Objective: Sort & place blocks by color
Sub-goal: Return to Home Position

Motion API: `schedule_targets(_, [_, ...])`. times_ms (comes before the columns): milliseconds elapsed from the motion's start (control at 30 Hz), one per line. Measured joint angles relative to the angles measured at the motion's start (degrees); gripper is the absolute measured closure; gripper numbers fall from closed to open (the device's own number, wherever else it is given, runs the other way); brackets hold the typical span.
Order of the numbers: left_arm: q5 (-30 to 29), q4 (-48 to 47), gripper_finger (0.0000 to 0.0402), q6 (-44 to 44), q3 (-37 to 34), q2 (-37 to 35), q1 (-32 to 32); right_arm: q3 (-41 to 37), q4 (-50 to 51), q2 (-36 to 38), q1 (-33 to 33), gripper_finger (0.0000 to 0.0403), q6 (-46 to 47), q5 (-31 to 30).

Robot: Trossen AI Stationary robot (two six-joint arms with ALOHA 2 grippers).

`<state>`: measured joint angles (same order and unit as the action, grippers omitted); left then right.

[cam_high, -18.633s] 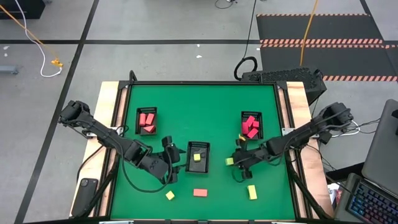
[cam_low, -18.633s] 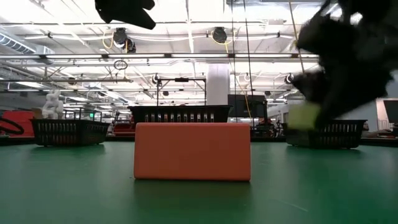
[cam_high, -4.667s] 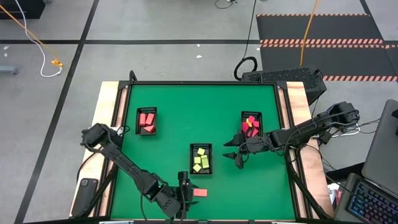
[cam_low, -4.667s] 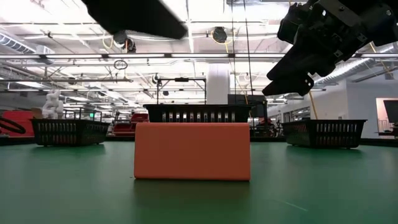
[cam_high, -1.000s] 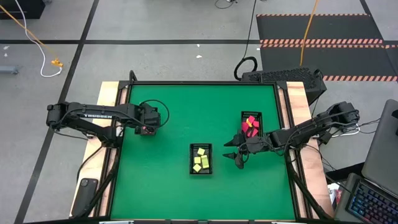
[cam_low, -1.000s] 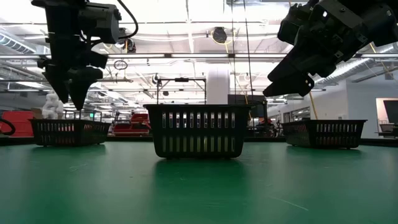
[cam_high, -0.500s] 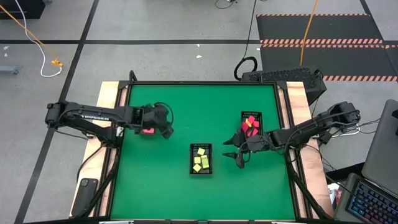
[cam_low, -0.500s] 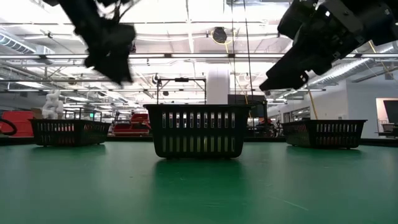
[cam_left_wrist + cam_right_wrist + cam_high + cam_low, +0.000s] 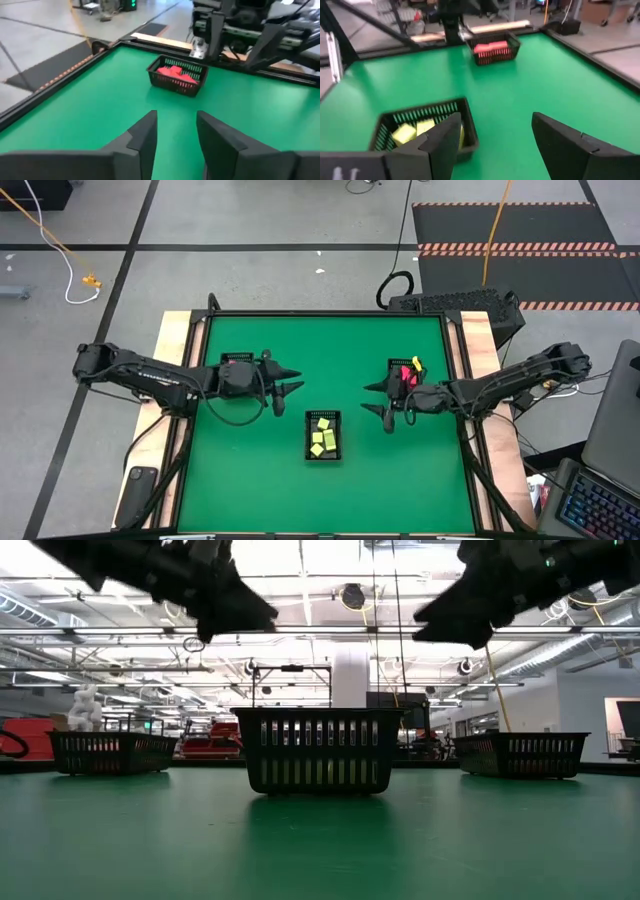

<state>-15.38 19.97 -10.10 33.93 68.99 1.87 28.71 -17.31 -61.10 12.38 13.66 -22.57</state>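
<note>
Blocks (image 9: 320,440), all yellow, lay in the middle basket (image 9: 307,436) while the left gripper (image 9: 291,380) and right gripper (image 9: 367,398) hovered nearby, fingers spread apart, empty.

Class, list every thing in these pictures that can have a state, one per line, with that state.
left end effector, open, holding nothing
right end effector, open, holding nothing
centre basket, upright, holding yellow blocks
left basket, upright, holding salmon-red blocks
right basket, upright, holding red blocks
</note>
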Motion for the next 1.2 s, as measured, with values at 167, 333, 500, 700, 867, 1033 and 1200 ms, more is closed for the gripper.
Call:
schedule_targets(167, [9.4,12.4,0.0289,1.9,-6.4,0.0,-4.1,-2.9,-2.2,-0.2,-2.1,0.0166,0.2,-0.1])
schedule_targets(333, [15.6,17.9,0.0303,3.1,-10.3,0.0,-6.6,-4.0,-5.5,-0.2,-6.6,0.0185,-0.7,3.7])
schedule_targets(500, [19.9,20.8,0.0305,6.7,-12.4,0.0,-6.8,-4.0,-4.9,-0.8,-8.0,0.0212,-1.4,6.4])
schedule_targets(700, [20.5,21.1,0.0305,8.5,-12.8,0.0,-6.6,-4.0,-6.7,-0.7,-9.4,0.0248,-3.9,6.3])
schedule_targets(867, [20.5,21.2,0.0305,9.5,-12.8,0.0,-6.3,-4.0,-6.3,-0.7,-9.4,0.0282,-4.5,6.6])
schedule_targets(1033, [20.5,21.3,0.0315,10.1,-12.8,0.0,-5.5,-4.0,-6.5,-0.7,-9.4,0.0327,-5.2,9.2])
schedule_targets(1200, [20.2,21.3,0.0388,11.4,-12.8,0.0,-5.1,-4.0,-7.3,-0.7,-9.4,0.0393,-6.5,9.2])
